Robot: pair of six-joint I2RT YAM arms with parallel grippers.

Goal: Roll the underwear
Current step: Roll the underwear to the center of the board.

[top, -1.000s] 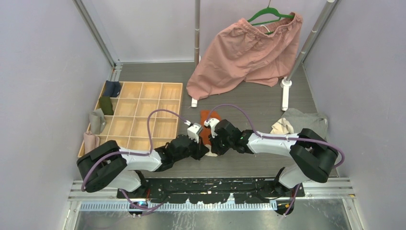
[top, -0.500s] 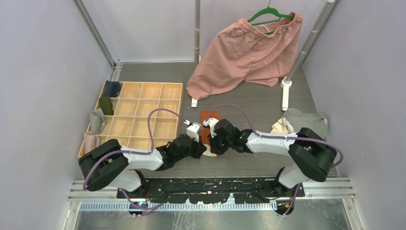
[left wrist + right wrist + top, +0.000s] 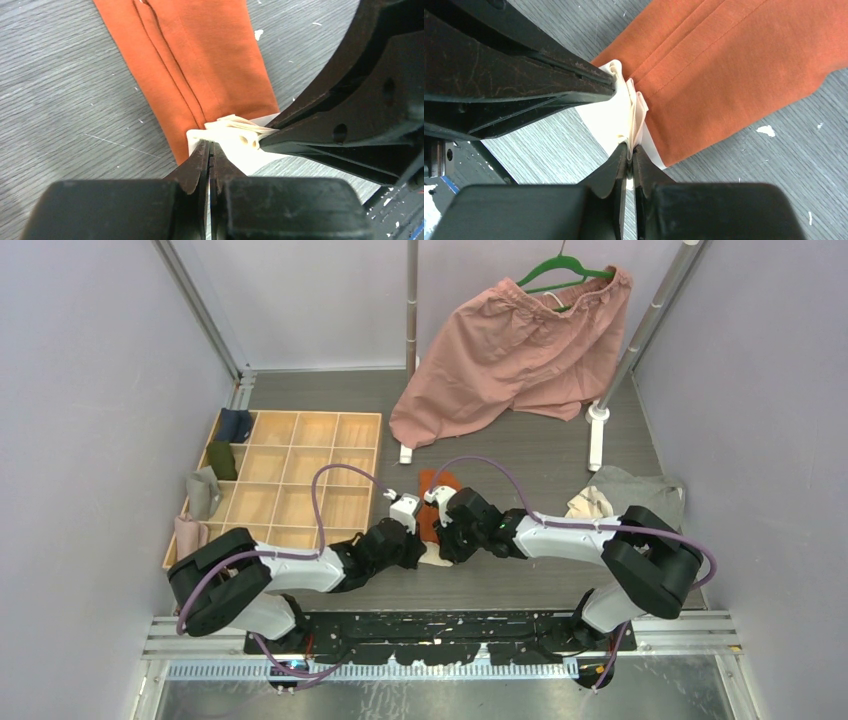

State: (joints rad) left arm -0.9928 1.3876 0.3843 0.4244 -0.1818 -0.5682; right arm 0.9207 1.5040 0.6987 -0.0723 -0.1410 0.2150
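Underwear (image 3: pixel 200 55), the rust-orange pair, lies as a flat folded strip on the bench (image 3: pixel 520 455), between both arms. Rolling well probably means turning the cream trim (image 3: pixel 235 127) over evenly, both corners together, kept tight. The left tool (image 3: pixel 210 150) is clenched on that trim; the right tool (image 3: pixel 629 150), jaws barely parted, pinches it too.

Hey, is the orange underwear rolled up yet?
No: the orange underwear lies flat as a long folded strip on the table, only its cream trim bunched.
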